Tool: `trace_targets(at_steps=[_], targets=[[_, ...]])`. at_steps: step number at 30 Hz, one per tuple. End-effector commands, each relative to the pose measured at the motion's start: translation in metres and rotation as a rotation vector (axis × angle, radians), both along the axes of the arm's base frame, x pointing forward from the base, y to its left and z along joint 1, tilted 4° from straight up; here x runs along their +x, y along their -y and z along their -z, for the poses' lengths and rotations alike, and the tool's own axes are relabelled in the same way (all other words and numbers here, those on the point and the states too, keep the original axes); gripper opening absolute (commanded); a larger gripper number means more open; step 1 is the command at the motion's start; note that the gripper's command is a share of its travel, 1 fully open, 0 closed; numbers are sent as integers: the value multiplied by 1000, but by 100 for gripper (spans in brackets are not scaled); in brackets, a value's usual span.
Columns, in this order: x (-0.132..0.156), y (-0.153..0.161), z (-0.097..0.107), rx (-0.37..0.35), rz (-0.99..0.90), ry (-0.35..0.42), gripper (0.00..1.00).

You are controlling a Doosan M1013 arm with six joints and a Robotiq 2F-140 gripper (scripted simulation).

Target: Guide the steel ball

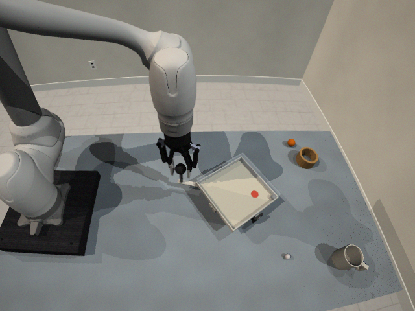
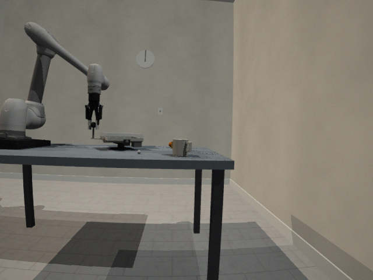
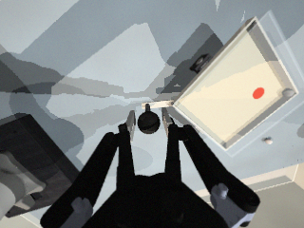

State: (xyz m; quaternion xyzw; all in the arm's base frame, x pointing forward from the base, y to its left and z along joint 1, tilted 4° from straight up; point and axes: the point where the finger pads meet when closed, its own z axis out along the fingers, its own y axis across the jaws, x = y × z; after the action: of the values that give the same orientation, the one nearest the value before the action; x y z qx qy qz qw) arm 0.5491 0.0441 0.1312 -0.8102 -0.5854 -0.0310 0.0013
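The square clear-lidded plate point(image 1: 224, 201) point(image 2: 122, 135) point(image 3: 223, 109) sits on a pivot stand at mid-table and looks about level. The steel ball point(image 1: 270, 196) point(image 3: 288, 93) rests in the plate's right corner, a short way from the red printed spot point(image 1: 254, 194) point(image 3: 257, 93). A black knob point(image 1: 180, 168) point(image 2: 92, 123) point(image 3: 148, 123) stands on a pale handle arm point(image 1: 187, 183) at the plate's left corner. My gripper point(image 1: 180, 173) point(image 2: 93, 126) point(image 3: 148, 115) points straight down with its fingers on either side of the knob. They are partly open, with small gaps to the knob.
A small white ball point(image 1: 287, 256) point(image 2: 139, 151) point(image 3: 269, 141) lies loose in front of the plate, apart from it. A mug point(image 1: 348, 256) point(image 2: 180, 147) lies at the front right. A wooden ring point(image 1: 309, 156) and an orange ball point(image 1: 291, 142) sit at the back right. The robot's black base point(image 1: 50, 217) is on the left.
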Motion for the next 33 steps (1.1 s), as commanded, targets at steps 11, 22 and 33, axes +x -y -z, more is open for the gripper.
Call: trace_targets(at_steps=[11, 22, 33], targets=[[0, 0, 0, 0, 0, 0, 0], [0, 0, 0, 0, 0, 0, 0], [0, 0, 0, 0, 0, 0, 0]])
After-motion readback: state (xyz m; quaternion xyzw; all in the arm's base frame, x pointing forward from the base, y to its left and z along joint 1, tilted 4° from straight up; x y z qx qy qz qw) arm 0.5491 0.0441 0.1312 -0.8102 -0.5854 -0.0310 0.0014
